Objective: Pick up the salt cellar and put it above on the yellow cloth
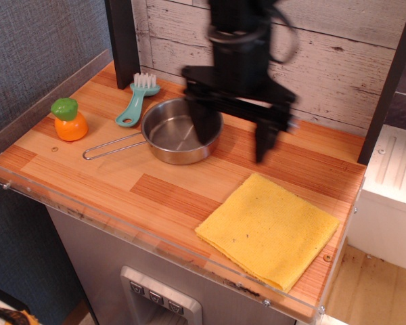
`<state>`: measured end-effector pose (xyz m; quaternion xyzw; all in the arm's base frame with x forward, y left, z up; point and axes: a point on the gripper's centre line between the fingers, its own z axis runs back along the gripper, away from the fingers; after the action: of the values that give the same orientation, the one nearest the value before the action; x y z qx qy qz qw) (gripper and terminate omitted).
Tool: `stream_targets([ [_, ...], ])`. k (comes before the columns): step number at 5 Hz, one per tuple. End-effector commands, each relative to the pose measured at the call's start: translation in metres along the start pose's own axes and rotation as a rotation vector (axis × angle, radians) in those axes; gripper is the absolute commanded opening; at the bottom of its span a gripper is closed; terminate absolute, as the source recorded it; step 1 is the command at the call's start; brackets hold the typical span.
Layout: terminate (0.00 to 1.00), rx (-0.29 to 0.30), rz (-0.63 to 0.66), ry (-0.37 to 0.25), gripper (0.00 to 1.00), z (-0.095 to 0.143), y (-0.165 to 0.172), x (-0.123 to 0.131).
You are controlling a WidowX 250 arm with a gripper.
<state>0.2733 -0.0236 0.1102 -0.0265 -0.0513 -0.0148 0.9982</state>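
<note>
Hand (234, 140) spread wide over pan (179, 132), salt cellar (69, 120) at left edge

A single view looks down at an angle from the front onto the striped wooden tabletop (155, 183). It stands fairly near, facing the whitewashed plank back wall (352, 61), with the tabletop's corners inside the frame.

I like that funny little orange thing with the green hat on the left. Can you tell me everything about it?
That is the salt cellar, a small round pot that looks like shiny orange plastic, topped with a bright green knobbly cap, a bit like a fruit. It stands upright on the wooden counter near the left edge, alone. Nothing touches it except the counter. The pan's wire handle and the teal brush lie close by but apart from it.
</note>
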Motion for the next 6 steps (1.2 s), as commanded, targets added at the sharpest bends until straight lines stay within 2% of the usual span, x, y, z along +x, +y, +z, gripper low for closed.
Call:
stream_targets([
  [1, 0.0, 0.061, 0.138, -0.054, 1.0, 0.022, 0.075, 0.004],
  [3, 0.0, 0.125, 0.278, -0.033, 1.0, 0.009, 0.152, 0.002],
  [5, 0.0, 0.133, 0.346, -0.017, 1.0, -0.016, 0.216, 0.004],
  [6, 0.0, 0.128, 0.374, -0.02, 1.0, -0.021, 0.233, 0.0],
])
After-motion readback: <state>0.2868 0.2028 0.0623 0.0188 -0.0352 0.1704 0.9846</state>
